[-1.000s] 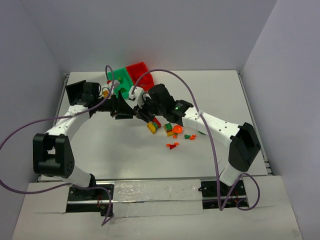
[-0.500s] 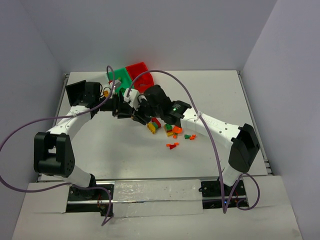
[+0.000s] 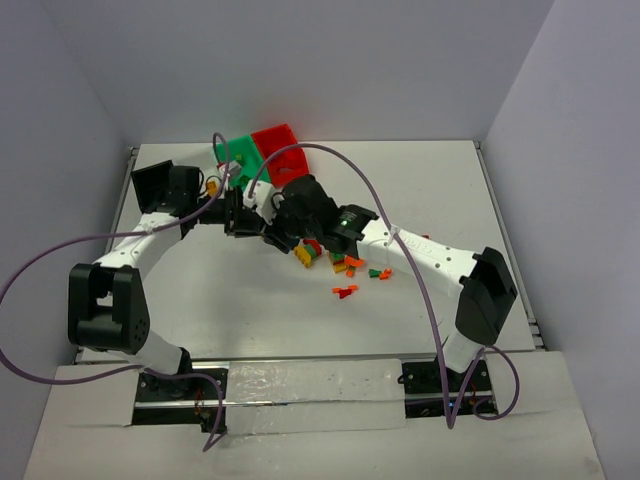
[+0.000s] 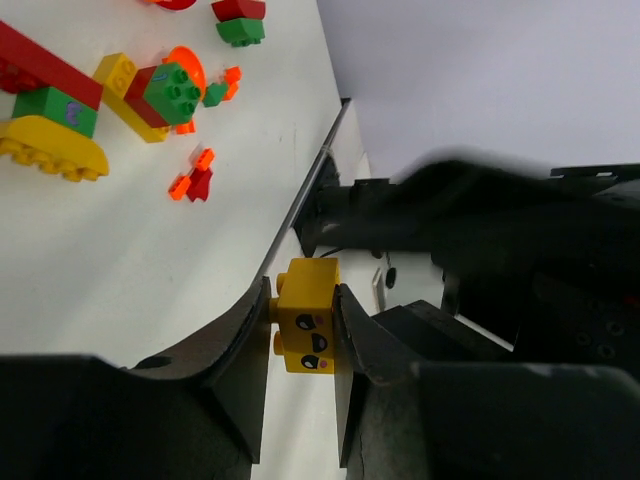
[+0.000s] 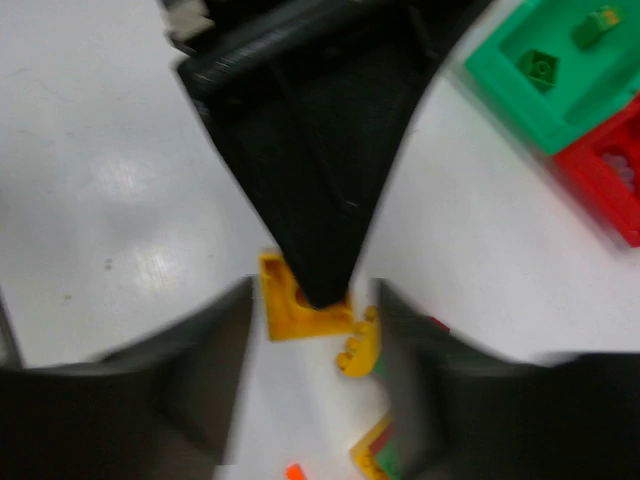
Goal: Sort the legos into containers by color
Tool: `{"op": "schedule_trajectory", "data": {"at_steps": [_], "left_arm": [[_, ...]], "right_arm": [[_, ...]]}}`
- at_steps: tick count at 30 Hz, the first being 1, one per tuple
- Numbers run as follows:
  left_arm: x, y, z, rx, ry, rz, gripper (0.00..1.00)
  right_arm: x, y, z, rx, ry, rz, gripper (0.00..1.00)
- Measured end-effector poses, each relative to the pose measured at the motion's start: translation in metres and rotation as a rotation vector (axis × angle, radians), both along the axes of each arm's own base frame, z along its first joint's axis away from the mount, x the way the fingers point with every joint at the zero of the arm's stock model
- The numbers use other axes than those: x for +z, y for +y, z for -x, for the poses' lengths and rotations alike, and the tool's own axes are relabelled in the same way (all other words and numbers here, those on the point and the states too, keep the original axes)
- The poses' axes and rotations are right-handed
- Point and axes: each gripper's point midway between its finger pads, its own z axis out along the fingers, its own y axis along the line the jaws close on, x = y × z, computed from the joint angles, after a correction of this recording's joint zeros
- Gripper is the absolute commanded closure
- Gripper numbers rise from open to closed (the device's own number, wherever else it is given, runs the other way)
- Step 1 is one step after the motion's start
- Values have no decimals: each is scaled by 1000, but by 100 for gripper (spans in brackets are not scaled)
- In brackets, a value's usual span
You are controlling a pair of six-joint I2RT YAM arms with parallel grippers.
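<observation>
Yellow plastic brick with a printed face (image 4: pixel 308 320) sits pinched between the left tool's (image 4: pixel 303 300) jaws, lower middle of the left wrist view. Loose legos (image 4: pixel 100 90) lie upper left on the white desk (image 4: pixel 120 250). Right tool (image 5: pixel 312 300) stands wide, flanking that brick, gripping nothing.

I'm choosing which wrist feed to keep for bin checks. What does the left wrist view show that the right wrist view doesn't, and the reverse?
Only the left wrist view: most of the loose pile of red, green, yellow and orange legos, and the printed face on the yellow brick pinched in the left gripper.
Only the right wrist view: the green bin, with green pieces inside, and the red bin beside it.
Both: that gripped yellow brick, the white table, and, blurred in the right wrist view, the pile's edge.
</observation>
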Motion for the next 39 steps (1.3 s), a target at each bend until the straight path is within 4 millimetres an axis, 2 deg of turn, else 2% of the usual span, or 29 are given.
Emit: {"op": "schedule_trajectory", "data": {"at_steps": [3,5,9,14,17,21,22,24,25,26,29,35,37,39], "left_arm": [[-1,12,-9,30,-24,-26,100],[-2,25,-26,79,-56,-73,100],[-9,68,-85,230,-200,-253,100],[-21,121,-144,407,-371,-545,100],[-29,152,-188,504,-459,-724,100],[-55,189,-237,586,-500,-915,95],[-63,197,-247,599,-495,-957,93],[-75,209,-267,620,-497,-1019,79],[-80,214,-275,629,-496,-1044,64],[-85,218,-281,634,-494,-1069,54],[-90,225,-289,632,-490,-1108,38],[-72,221,-285,596,-541,-1106,30],[-61,211,-272,562,-570,-1078,29],[-52,191,-249,495,-606,-1029,29]], "right_arm": [[2,-4,-10,-51,-11,-7,15],[3,-10,-18,-87,-7,-14,14],[-3,-29,-31,-156,26,-20,13],[-16,-57,-40,-229,95,-29,12],[-20,-74,-43,-270,140,-46,11],[-18,-90,-53,-316,173,-72,11],[-18,-93,-55,-326,177,-76,11],[-17,-98,-58,-340,185,-83,11],[-17,-100,-59,-343,189,-85,11],[-17,-100,-59,-344,193,-86,11],[-19,-102,-57,-343,206,-85,11],[-34,-112,-47,-349,258,-70,11],[-42,-119,-44,-359,283,-63,12],[-51,-127,-42,-376,309,-53,13]]}}
